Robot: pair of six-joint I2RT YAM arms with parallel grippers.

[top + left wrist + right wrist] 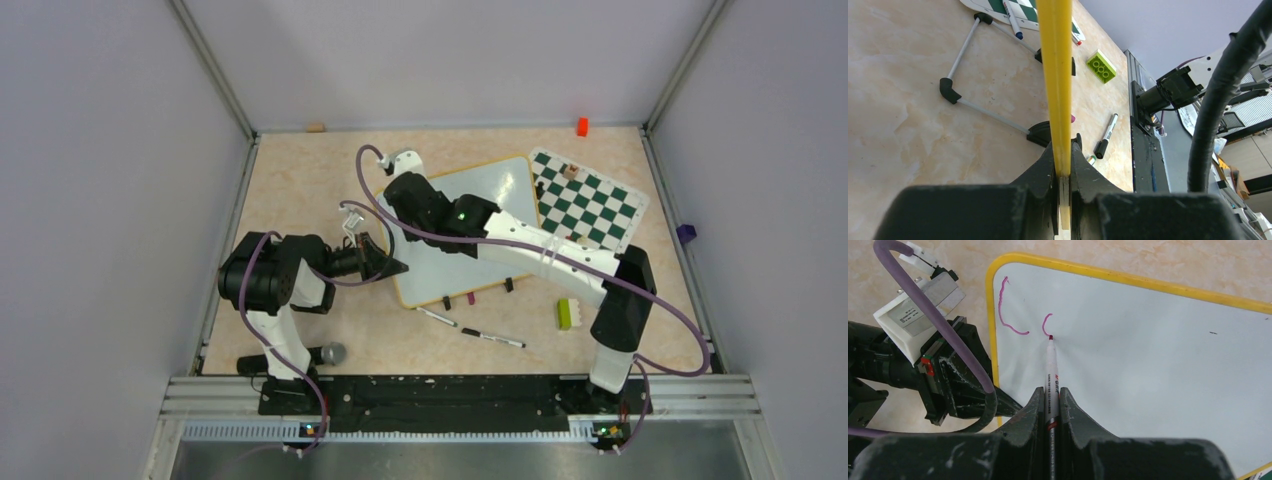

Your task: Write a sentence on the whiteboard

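Observation:
The whiteboard (500, 190) lies mid-table with its yellow frame and black clip feet. My left gripper (390, 265) is shut on the board's left edge. In the left wrist view the yellow frame (1055, 75) runs between the closed jaws of my left gripper (1063, 150). My right gripper (400, 195) is over the board's far left corner. In the right wrist view my right gripper (1050, 390) is shut on a white marker (1052, 370) whose tip touches the whiteboard (1148, 365). Of the sentence (1010, 310), only a purple "L" and a short curved stroke (1046, 322) show.
The green-and-white chess mat (590, 200) lies right of the board. A green brick (565, 313) and two loose markers (437, 317) (493, 338) lie in front of it. An orange block (582, 126) sits at the back wall. A microphone with a grey head (332, 352) lies by the left base.

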